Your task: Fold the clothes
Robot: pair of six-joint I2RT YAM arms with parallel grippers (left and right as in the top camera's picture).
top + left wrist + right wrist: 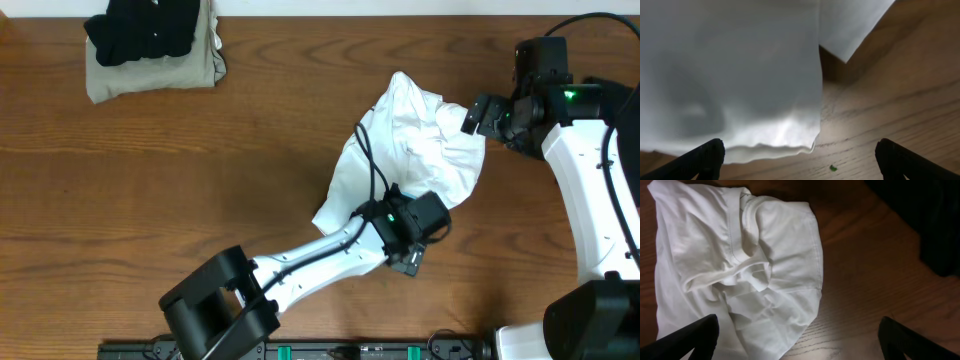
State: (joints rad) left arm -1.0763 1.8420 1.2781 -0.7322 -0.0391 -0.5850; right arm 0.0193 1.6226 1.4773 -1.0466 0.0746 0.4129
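Two grippers, both with fingers spread wide and nothing held. The white shirt (415,140) lies in a crumpled heap on the wooden table (150,200), unfolded, collar ribbing and a sleeve seam bunched up in the right wrist view. The right gripper (475,115) sits just at the shirt's edge on the side of its own arm, jaws apart, the cloth filling the space ahead of them. The left gripper (800,145) is low at the shirt's near edge, jaws apart as well, a rippled hem hanging just above the wood between the two fingers (705,157). A tiny green speck (832,168) lies on the wood just beside that hem. Well apart from the shirt, near the table's far edge, a khaki garment (150,75) lies folded with a black garment (140,30) on top.
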